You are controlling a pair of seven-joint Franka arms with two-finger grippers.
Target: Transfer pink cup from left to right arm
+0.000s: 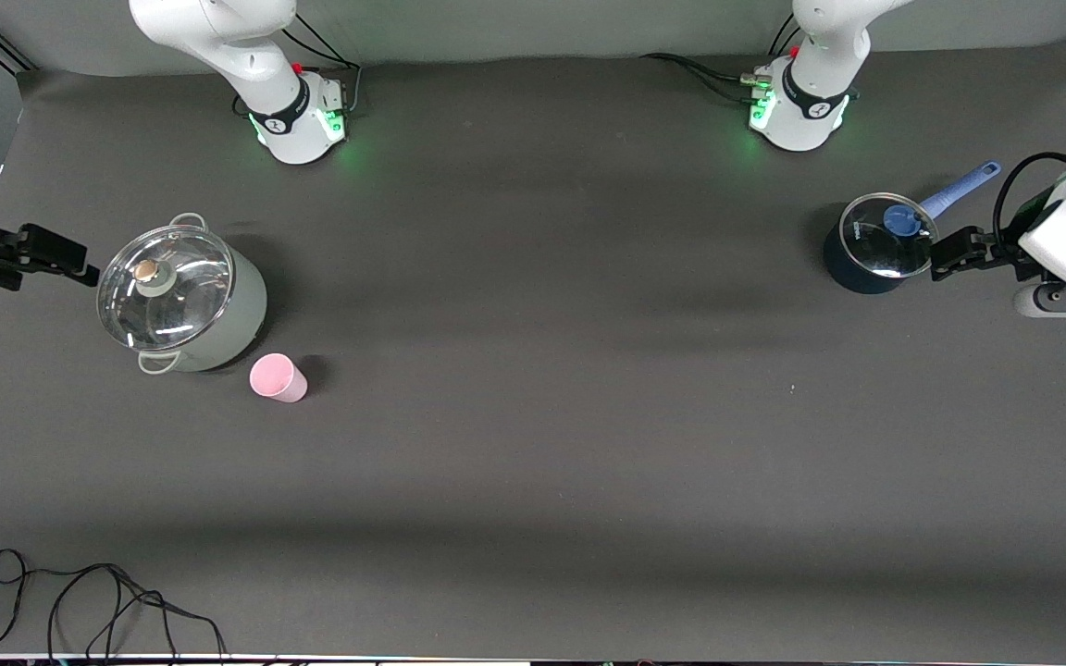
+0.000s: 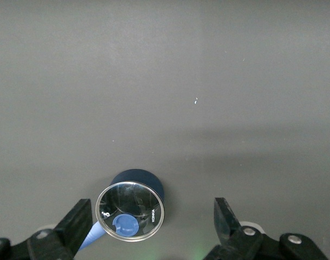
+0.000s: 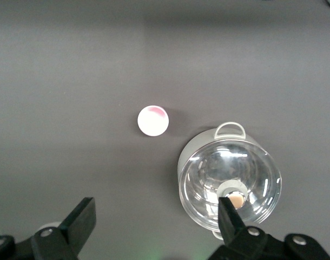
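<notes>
Small pale-pink plastic cup (image 1: 278, 377) upright on dark counter (image 1: 533, 444), just beside lidded grey-green steel pot (image 1: 183, 298). Left claw (image 1: 949, 255) spread wide and empty over lidded dark-blue saucepan (image 1: 875, 242). Right claw (image 3: 154, 225) likewise wide and empty, above the pot.

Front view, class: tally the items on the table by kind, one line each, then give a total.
Lidded pots: 2, a pale green stockpot and a dark blue saucepan
Pink cups: 1, the pink cup
Black cables: 1, the black cable
Total: 4

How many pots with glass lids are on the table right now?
2. A pale grey-green metal stockpot stands toward the right arm's end, beside the small pink plastic cup. A dark blue saucepan with a blue handle stands toward the left arm's end. None looks hidden.
</notes>
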